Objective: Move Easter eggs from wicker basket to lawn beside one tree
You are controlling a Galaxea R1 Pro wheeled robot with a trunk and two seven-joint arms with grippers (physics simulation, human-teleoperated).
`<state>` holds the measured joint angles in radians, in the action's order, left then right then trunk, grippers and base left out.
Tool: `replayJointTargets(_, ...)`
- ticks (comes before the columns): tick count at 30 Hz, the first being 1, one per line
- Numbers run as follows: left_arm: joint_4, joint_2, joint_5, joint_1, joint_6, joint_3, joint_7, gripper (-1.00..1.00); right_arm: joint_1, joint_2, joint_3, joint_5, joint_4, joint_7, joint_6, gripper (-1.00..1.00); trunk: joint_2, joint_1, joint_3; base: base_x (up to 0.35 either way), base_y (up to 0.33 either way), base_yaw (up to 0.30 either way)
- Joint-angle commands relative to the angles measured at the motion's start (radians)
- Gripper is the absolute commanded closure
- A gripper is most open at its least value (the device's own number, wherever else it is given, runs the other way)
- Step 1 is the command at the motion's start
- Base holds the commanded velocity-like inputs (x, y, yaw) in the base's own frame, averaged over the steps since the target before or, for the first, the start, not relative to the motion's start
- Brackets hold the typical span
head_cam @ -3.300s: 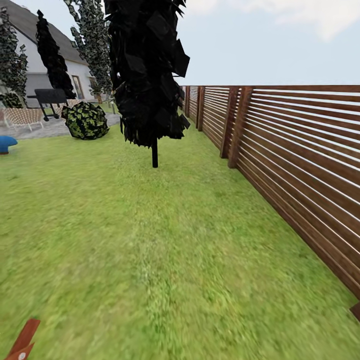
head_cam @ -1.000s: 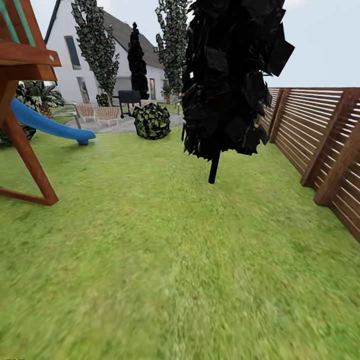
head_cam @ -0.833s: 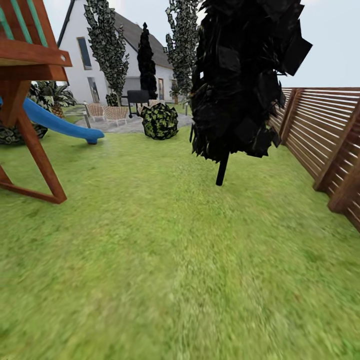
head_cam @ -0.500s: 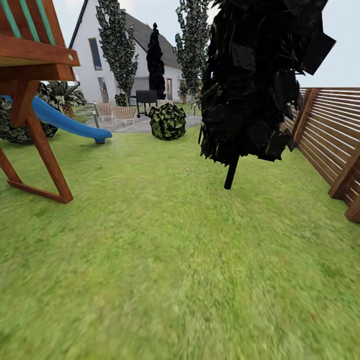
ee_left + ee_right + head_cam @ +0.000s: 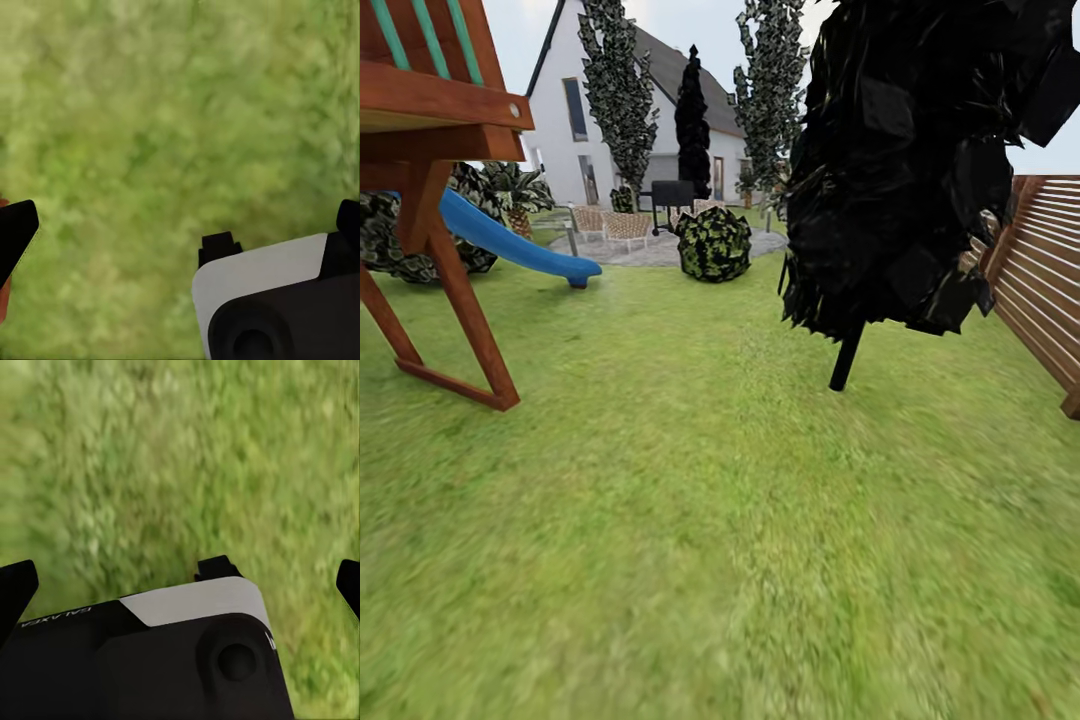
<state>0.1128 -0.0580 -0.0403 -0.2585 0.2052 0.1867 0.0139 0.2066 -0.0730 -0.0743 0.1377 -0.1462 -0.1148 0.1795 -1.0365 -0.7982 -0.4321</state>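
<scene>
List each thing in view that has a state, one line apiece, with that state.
left pincer: open, nothing between its fingertips, grass below.
right pincer: open, empty, over grass.
black-trunked tree: upright on the lawn.
blue slide: foot resting on the grass.
wooden play frame: standing, legs on the lawn.

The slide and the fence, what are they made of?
The slide looks like smooth blue plastic: one even colour with a soft sheen. The fence looks like brown stained wood, with flat horizontal slats and thicker posts. The frame holding the slide up looks like reddish wood beams too. It is a simulator picture, so these are guesses from looks.
</scene>
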Motion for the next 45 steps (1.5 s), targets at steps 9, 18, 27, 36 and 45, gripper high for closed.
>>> replayJointTargets(9,-0.001,0.0,-0.004,-0.001,0.003,0.003,0.001,-1.0,0.001,-0.001,-0.007,0.003,0.0,0.001,0.005,-1.0,-0.001,-0.001,-0.001,0.329,0.0,0.022)
replayJointTargets(18,-0.001,0.0,-0.004,-0.001,0.003,0.003,0.001,-1.0,0.001,-0.001,-0.007,0.003,0.0,0.001,0.005,-1.0,-0.001,-0.001,-0.001,0.33,0.0,0.112)
replayJointTargets(27,-0.001,0.0,-0.004,-0.001,0.003,0.003,0.001,-1.0,0.001,0.001,-0.01,0.01,0.0,0.0,0.006,-1.0,-0.001,-0.001,-0.001,0.33,0.0,0.026)
replayJointTargets(36,-0.001,0.0,-0.004,-0.001,0.004,0.003,0.001,-1.0,0.001,0.003,-0.01,0.006,0.001,0.0,0.006,-1.0,-0.001,-0.001,-0.001,0.329,0.0,0.0)
replayJointTargets(45,-0.001,0.0,-0.004,-0.001,0.005,0.003,0.001,-1.0,0.001,0.001,-0.009,0.015,0.0,0.0,0.006,-1.0,-0.001,-0.001,-0.001,0.329,0.0,0.007)
